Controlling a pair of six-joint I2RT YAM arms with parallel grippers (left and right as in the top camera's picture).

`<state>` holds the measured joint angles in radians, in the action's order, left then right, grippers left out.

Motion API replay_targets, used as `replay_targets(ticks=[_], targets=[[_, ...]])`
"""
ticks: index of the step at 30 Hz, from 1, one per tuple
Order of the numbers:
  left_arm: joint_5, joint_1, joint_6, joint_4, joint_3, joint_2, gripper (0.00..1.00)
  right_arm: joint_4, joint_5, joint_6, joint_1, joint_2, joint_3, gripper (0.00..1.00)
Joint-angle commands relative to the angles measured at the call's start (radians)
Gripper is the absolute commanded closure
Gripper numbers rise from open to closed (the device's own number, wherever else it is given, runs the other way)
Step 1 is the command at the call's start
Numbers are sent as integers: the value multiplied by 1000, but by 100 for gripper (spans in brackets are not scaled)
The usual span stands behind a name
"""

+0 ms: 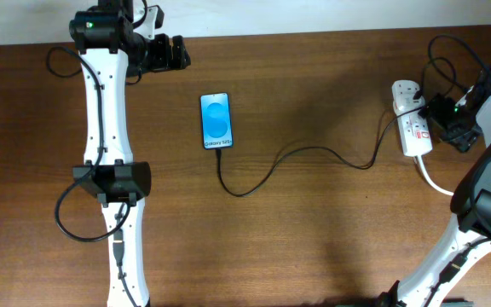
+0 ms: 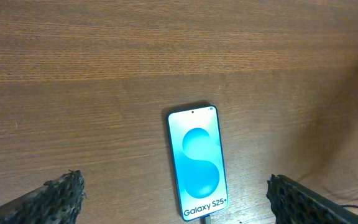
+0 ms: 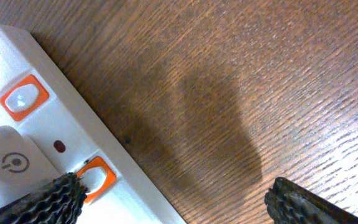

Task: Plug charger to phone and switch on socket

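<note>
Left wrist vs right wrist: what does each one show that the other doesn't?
Left wrist only: the phone, blue screen reading Galaxy S25+, with the charger tip at its bottom edge. Right wrist only: the white power strip with two orange switches, one pincer finger overlapping the lower switch. Both: wooden table, plus an open pincer at the bottom: left pincer, right pincer.

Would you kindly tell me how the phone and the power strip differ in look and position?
The phone is dark-edged with a bright blue screen; the power strip is white with orange-red switches. The phone lies left of centre, the power strip at the far right. Both lie flat, linked by a thin black cable.
</note>
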<state>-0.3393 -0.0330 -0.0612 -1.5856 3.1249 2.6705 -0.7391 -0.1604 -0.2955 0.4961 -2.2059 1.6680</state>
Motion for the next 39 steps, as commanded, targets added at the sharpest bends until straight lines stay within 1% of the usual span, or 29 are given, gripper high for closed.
replay_targets(ticks=[1,5,6,7,10,12,20,25,28,39], targets=[[7,3,2,1,0,-14,1,-9,-32,7,-18,-15,-14,2],[7,3,2,1,0,-14,1,-6,-30,7,-15,-11,-13,2],[7,3,2,1,0,-14,1,-4,-18,-1,-9,-7,-13,2],[7,3,2,1,0,-14,1,7,13,-39,10,-7,-13,2],[7,3,2,1,0,-14,1,20,-61,-39,37,-7,-13,2],[7,3,2,1,0,-14,1,29,-71,-53,55,-7,-13,2],[8,3,2,1,0,-14,1,29,-64,-53,7,-9,-16,2],[7,3,2,1,0,-14,1,18,-37,-53,7,-9,-21,2],[8,3,2,1,0,-14,1,17,27,-53,8,-9,-21,1],[7,3,2,1,0,-14,1,13,44,-53,8,-9,-21,2]])
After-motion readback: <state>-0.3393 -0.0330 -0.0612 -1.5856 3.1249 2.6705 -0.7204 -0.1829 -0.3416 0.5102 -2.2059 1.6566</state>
